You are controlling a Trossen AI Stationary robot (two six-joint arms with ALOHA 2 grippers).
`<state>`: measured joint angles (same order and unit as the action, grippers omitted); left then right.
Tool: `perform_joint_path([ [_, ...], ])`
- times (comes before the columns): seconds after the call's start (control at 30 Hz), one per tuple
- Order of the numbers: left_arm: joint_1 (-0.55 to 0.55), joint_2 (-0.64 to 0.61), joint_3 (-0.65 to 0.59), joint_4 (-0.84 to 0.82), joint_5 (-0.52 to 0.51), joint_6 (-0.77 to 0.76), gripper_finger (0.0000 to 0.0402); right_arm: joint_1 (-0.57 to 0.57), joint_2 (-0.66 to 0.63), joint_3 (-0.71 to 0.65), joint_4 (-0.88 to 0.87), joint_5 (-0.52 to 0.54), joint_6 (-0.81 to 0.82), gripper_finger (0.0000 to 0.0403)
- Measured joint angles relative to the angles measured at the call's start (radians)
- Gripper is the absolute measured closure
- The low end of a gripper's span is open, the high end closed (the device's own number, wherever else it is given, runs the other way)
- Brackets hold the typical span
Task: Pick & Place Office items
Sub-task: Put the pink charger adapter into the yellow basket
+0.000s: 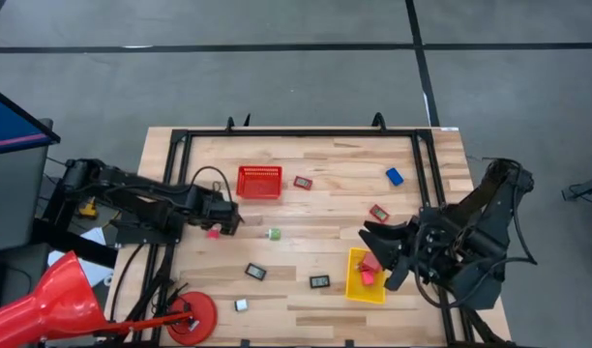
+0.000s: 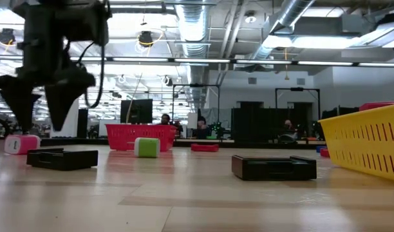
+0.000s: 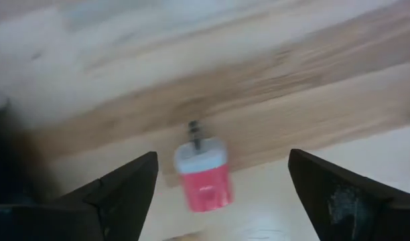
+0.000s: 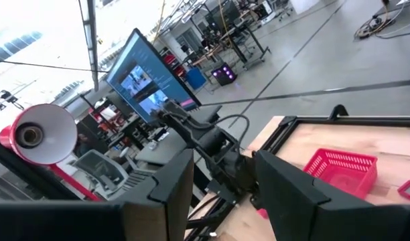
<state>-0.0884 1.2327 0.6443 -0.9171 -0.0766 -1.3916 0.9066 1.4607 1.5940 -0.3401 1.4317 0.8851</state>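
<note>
My left gripper [image 1: 228, 223] hangs open, fingers pointing down, just above a small pink piece with a white end [image 3: 202, 171] that lies flat on the wood; the low view shows the fingers [image 2: 41, 106] standing over that piece [image 2: 20, 143] without touching it. My right gripper [image 1: 378, 253] is open over the yellow bin [image 1: 354, 288], which holds red and pink pieces [image 1: 370, 268]. Nothing sits between its fingers [image 4: 222, 175]. On the table lie a green block [image 1: 274, 233], a blue block [image 1: 394, 176] and several flat dark rectangles [image 1: 255, 273].
The red mesh basket [image 1: 259, 181] stands on the far side of the table, just beyond my left gripper. A red lamp [image 1: 54, 300] with its round base [image 1: 192, 314] occupies the near left corner. A black frame [image 1: 277, 134] runs around the table edges.
</note>
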Motion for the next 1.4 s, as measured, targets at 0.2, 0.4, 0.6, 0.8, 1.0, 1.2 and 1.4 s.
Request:
perform_joint_path([
  [0.2,-0.036,0.000,-0.064,0.061,0.057,-0.094,0.0087,0.016,0.001,0.000,0.007,0.010,-0.006,0.0246],
  [0.4,-0.037,0.000,-0.129,0.211,0.063,-0.158,0.0113,0.017,0.001,0.000,0.013,0.010,-0.019,0.0246],
  [0.6,-0.034,-0.003,-0.167,0.225,0.077,-0.162,0.0151,0.023,0.001,0.000,0.019,0.010,-0.022,0.0246],
  [0.8,-0.034,-0.002,-0.170,0.216,0.076,-0.162,0.0203,0.024,0.001,0.000,0.020,0.010,-0.021,0.0246],
  [1.0,-0.034,-0.002,-0.171,0.214,0.074,-0.140,0.0265,0.024,0.001,0.000,0.025,0.009,-0.021,0.0246],
  [1.2,-0.042,-0.043,-0.133,0.429,0.065,0.087,0.0275,0.030,0.000,0.000,0.072,0.010,-0.085,0.0246],
  [1.4,-0.096,-0.071,-0.131,0.997,0.120,0.296,0.0260,0.030,0.000,0.000,0.190,0.015,-0.237,0.0246],
])
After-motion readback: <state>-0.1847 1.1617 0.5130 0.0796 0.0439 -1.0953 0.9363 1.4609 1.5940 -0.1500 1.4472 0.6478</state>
